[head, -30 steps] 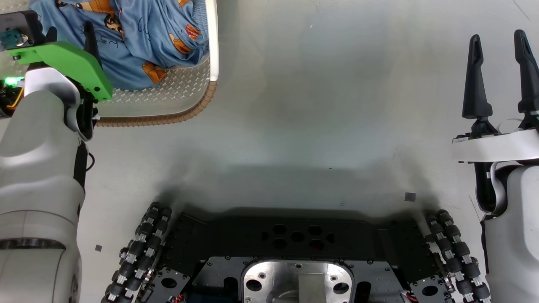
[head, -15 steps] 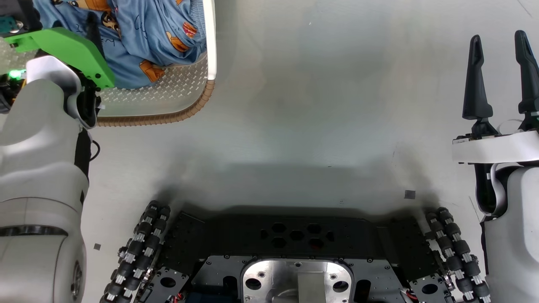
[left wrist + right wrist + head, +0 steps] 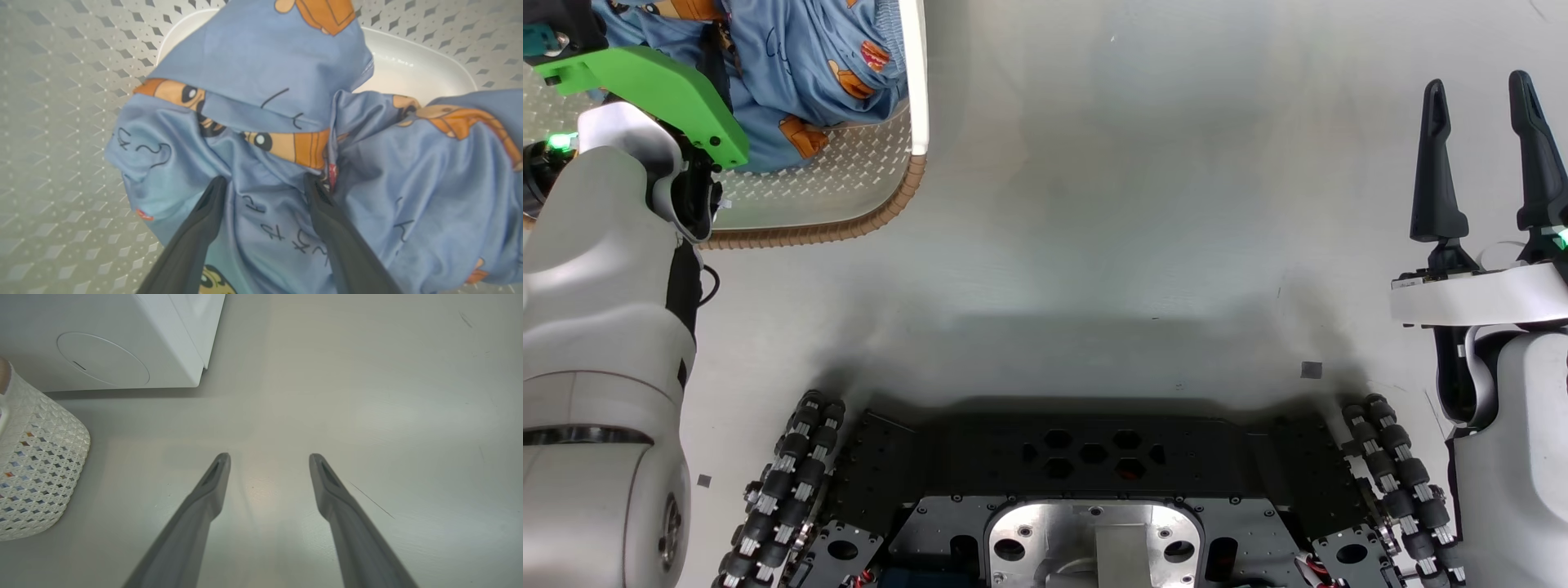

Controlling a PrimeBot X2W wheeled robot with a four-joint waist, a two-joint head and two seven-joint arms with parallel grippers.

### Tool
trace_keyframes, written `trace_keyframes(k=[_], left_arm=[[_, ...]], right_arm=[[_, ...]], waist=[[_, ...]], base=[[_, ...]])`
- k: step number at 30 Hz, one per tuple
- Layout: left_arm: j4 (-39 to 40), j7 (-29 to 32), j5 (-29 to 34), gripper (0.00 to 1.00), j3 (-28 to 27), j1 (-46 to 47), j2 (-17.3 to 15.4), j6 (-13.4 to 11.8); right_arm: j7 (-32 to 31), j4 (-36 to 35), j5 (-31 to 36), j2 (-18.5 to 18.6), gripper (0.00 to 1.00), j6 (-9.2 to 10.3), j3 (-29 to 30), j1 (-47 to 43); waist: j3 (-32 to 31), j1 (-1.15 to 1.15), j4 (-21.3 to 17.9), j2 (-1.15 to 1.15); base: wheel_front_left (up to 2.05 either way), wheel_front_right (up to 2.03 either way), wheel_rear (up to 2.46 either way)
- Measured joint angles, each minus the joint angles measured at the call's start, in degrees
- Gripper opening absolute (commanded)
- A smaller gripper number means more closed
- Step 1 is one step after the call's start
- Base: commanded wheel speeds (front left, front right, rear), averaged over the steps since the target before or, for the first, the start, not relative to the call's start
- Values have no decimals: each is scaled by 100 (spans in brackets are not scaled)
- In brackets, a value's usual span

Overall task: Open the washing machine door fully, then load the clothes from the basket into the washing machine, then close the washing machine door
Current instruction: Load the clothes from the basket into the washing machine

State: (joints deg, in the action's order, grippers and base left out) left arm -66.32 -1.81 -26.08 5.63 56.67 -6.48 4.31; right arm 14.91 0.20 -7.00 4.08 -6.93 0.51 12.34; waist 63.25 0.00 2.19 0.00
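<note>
Two long dark fingers of the left gripper (image 3: pixel 265 179) reach down into the basket (image 3: pixel 882 216), which sits at ten o'clock in the head view. In the left wrist view the fingers stand wide apart, tips on or just above a fold of the clothes (image 3: pixel 261 134), with blue cartoon-print fabric bulging between them. Nothing is pinched, so this gripper holds nothing. The clothes lie heaped inside the basket, with bare perforated wall at nine and one o'clock of that view.

Moving right, plain floor (image 3: pixel 1094 204) lies ahead of the robot's base. At three o'clock in the head view the right gripper (image 3: pixel 1476 82) hovers over that floor, jaws spread wide and empty. Its wrist view has the basket's side at nine o'clock. At eleven o'clock is the lower corner of the washing machine (image 3: pixel 102 335), with its round service flap (image 3: pixel 102 359).

By my reading, loading has only reached the first grab: fingers placed, not closed. Moving the clothes into the drum and closing up remain. Whether the washing machine door stands open I cannot tell.
</note>
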Motion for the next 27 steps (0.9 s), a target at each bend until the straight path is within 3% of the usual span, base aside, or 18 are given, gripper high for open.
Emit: trace_keyframes(k=[10,11,12,27], left_arm=[[-157,108,-20,97,66,106,0,123],[-167,91,-14,35,85,107,0,125],[-178,91,-14,0,99,107,0,127],[-356,-210,36,0,229,62,4,207]], right_arm=[[0,-11,-1,-20,100,0,-31,0],[0,-10,-1,-25,100,0,-32,0],[0,-11,-1,-29,100,0,-34,0],[0,9,-9,-31,100,0,23,119]], waist=[[-8,0,-92,0],[-19,0,-100,0],[-32,0,-108,0],[-324,0,-118,0]], base=[[0,0,0],[0,0,0],[0,0,0],[0,0,0]])
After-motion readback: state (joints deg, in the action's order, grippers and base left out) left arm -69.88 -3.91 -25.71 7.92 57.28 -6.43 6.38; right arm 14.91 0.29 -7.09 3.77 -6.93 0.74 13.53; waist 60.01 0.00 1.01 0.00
